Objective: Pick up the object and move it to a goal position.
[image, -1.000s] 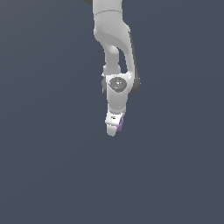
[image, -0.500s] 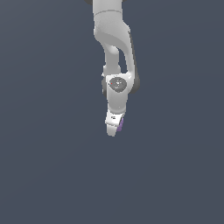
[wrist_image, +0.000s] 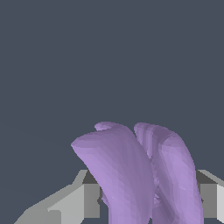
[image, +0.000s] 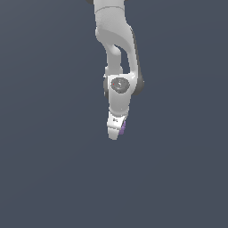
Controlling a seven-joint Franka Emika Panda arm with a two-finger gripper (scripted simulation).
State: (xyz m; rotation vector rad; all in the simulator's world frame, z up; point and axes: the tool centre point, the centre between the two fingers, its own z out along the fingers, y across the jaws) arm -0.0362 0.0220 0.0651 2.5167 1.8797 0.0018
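The arm has shifted slightly over the last second: gripper [image: 115, 132] hangs at six o'clock below the arm [image: 115, 40], jaws clamped on the purple object [wrist_image: 144, 175], so the carry looks just under way

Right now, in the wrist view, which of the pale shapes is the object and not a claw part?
The purple piece, rounded with a groove down its middle. The two grey fingers are angular and flank it on either side.
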